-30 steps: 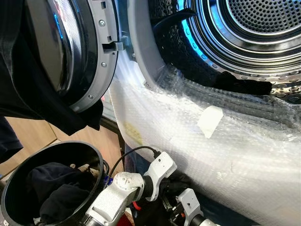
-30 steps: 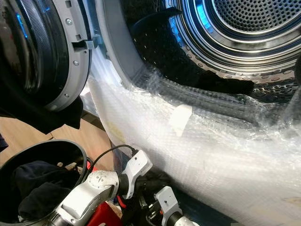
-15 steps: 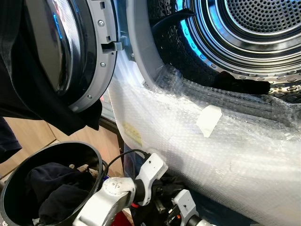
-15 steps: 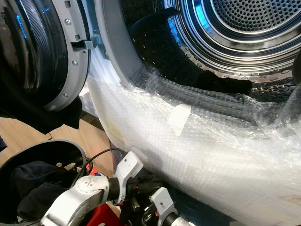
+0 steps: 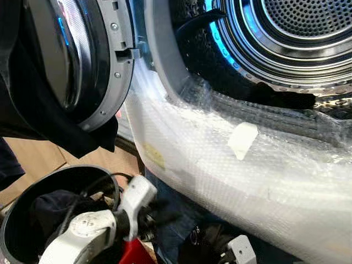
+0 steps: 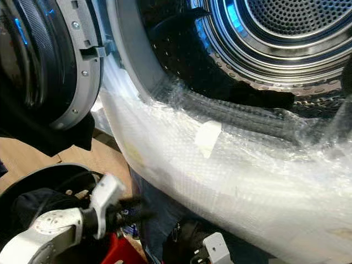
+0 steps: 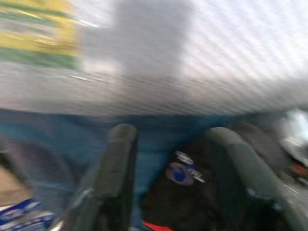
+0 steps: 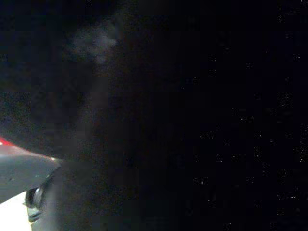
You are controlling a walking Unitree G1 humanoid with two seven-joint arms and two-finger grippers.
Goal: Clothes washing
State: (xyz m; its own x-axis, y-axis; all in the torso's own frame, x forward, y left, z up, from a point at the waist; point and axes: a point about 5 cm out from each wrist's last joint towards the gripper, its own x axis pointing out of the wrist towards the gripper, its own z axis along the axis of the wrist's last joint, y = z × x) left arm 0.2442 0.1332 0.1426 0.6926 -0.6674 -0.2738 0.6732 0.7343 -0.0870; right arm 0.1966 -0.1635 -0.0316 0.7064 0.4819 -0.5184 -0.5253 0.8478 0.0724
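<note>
The washing machine's steel drum stands open, with a dark garment lying at its front lip. A black cloth hangs over the open door. At the lower left, a black bucket holds dark clothes. My left gripper is low beside the bucket's rim, in front of the machine. In the left wrist view its fingers stand open and hold nothing, pointing at blue fabric. A white part of my right arm shows at the bottom edge. The right wrist view is nearly black.
Bubble wrap covers the machine's front, with a white tab stuck on it. Blue cloth and a red object lie low in front of the machine. Wooden floor lies to the left.
My left arm has swung left, from the machine's front to the bucket's rim. My right arm has sunk lower in the picture.
</note>
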